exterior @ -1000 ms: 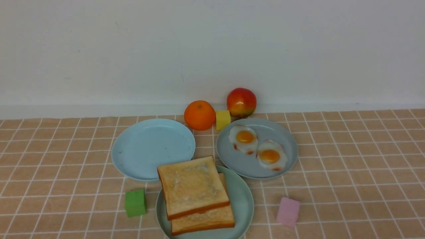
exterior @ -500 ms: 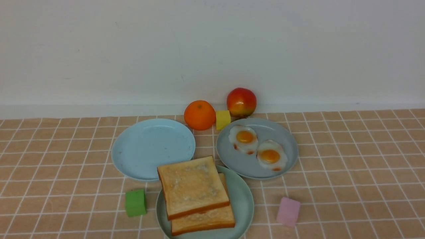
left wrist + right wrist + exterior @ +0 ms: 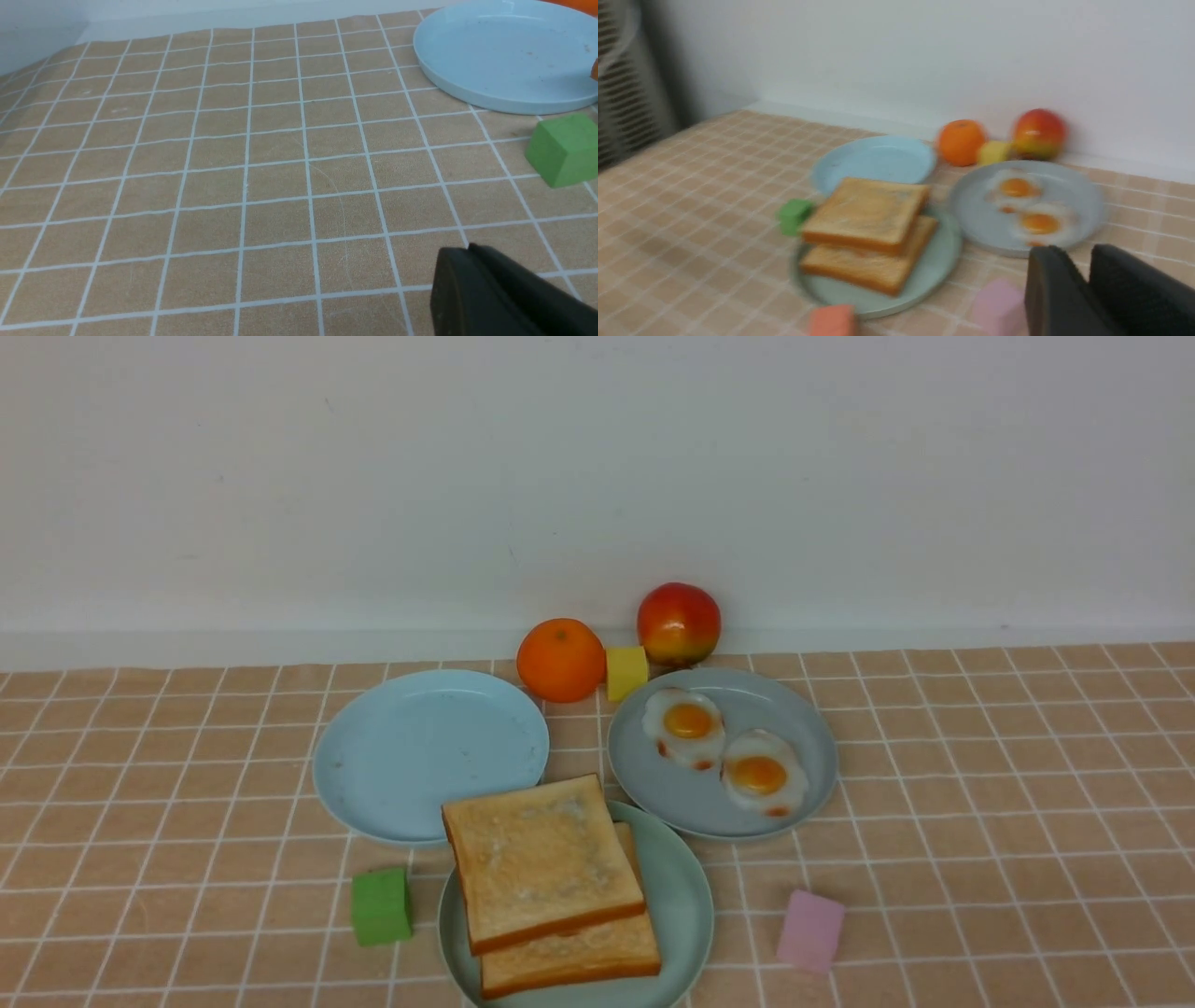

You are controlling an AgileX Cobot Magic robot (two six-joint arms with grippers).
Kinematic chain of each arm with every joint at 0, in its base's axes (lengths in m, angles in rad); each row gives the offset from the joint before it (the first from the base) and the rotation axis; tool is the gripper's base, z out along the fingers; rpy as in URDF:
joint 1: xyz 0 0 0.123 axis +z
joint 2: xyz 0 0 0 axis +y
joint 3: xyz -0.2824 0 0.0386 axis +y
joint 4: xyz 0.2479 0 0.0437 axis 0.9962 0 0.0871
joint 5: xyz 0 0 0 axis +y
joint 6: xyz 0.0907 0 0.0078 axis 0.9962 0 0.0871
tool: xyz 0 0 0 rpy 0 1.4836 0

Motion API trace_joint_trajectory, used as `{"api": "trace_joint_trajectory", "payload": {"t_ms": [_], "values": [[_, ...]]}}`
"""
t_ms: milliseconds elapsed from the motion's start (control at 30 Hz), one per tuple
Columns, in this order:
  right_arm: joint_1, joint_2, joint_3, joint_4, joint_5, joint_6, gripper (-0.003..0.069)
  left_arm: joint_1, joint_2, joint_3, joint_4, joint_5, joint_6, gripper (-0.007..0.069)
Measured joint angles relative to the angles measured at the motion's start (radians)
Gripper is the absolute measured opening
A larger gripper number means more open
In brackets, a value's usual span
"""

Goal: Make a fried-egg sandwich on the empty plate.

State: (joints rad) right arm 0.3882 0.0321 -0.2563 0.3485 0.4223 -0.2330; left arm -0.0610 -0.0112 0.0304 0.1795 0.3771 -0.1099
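Two toast slices (image 3: 546, 877): stacked on my mint plate (image 3: 686, 905).
Left claw (image 3: 472, 261): closed, empty.
Right claw (image 3: 1085, 280): slightly parted, holding nothing.

Toast slices (image 3: 541, 868) (stacked) on plate (image 3: 686, 905)

no visible change in front view: toast stack (image 3: 551, 882), plates, eggs, blocks all same spots.

An orange (image 3: 561, 659), a yellow block (image 3: 626, 672) and a red-yellow apple (image 3: 679, 623) stand in a row by the far wall. A sky-blue plate (image 3: 373, 775) lies bare at left. A green cube (image 3: 381, 906) sits near left, a pink cube (image 3: 810, 930) near right.
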Motion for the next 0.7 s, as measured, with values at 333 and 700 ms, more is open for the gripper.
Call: {"api": "trace_joint_trajectory", "payload": {"t_ms": [333, 700], "values": [[-0.242, -0.003, 0.074, -0.265, -0.040, 0.109, 0.0151, 0.000, 0.000, 0.000, 0.000, 0.000, 0.000, 0.0021], [-0.394, -0.042, 0.271, -0.382, -0.039, 0.329, 0.0169, 0.000, 0.000, 0.000, 0.001, -0.001, 0.000, 0.0031]]}}
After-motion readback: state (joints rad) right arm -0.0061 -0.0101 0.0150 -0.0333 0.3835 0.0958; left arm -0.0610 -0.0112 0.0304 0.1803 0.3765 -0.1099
